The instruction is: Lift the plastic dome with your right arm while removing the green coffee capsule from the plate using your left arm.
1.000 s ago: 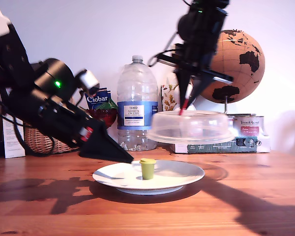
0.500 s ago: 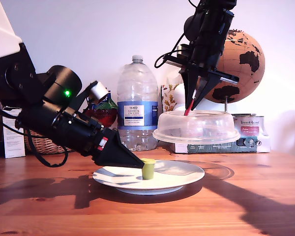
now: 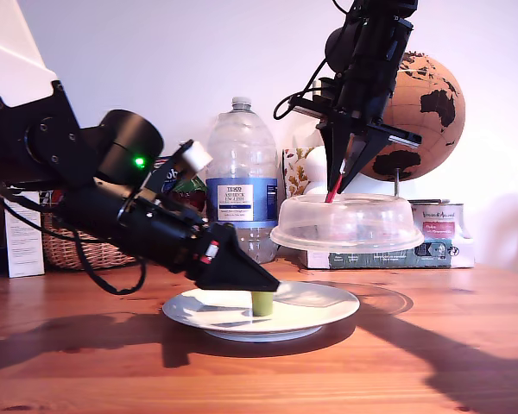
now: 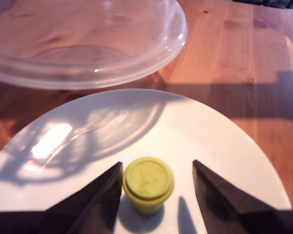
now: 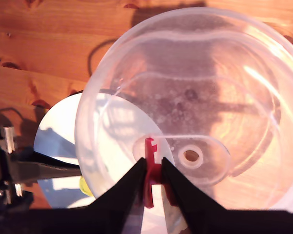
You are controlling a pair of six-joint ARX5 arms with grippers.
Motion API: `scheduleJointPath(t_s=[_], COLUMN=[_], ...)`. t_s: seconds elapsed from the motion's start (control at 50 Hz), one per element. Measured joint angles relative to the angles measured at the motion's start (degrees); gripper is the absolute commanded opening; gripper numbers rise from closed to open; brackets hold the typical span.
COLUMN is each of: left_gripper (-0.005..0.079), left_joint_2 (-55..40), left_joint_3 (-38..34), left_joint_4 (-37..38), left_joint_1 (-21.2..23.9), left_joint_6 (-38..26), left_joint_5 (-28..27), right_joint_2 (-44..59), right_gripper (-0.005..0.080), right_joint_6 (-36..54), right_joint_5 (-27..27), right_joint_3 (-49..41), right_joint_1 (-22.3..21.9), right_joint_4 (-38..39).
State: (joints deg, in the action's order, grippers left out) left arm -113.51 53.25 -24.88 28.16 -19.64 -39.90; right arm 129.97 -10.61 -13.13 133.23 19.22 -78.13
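Olive-green coffee capsule [image 4: 148,184] — upright near the middle of the white plate [image 4: 219,146], wide lip uppermost, long axis vertical. My first gripper [image 4: 156,187] straddles it, fingers apart, one tip close beside it, the other a little off; the capsule lies directly between them, so closing looks like all the grasp needs. The plate sits around the wooden tabletop's [image 3: 432,362] middle. Farther back, raised — the plastic dome [image 3: 347,222], rim level, hanging clear of the plate, my second gripper [image 5: 152,171] clamped on its red tab [image 5: 149,165]. The first arm is the nearer to the capsule.
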Motion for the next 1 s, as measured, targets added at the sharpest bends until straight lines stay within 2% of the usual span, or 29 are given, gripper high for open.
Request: scheduleJointPath(t_s=[0.1,0.32,0.44,1.0], left_gripper=[0.0400,0.0252,0.0210,0.0197], left_joint_2=[0.0,-0.3,-0.3,-0.3], left_joint_3=[0.0,0.0,0.0,0.0], left_joint_4=[0.0,0.1,0.0,0.0], left_joint_1=[0.1,0.1,0.1,-0.8], left_joint_6=[0.0,0.0,0.0,1.6], left_joint_5=[0.7,1.5,1.5,1.5], right_joint_2=[0.0,0.0,0.0,0.0], right_gripper=[-0.0013,-0.0013,-0.0013,-0.0013], right_joint_6=[0.0,0.0,0.0,0.2], right_joint_5=[0.0,0.0,0.0,0.0], right_joint_3=[0.0,0.0,0.0,0.0], right_joint_1=[0.0,0.9,1.2,1.5], right_joint_4=[0.0,0.0,0.0,0.0])
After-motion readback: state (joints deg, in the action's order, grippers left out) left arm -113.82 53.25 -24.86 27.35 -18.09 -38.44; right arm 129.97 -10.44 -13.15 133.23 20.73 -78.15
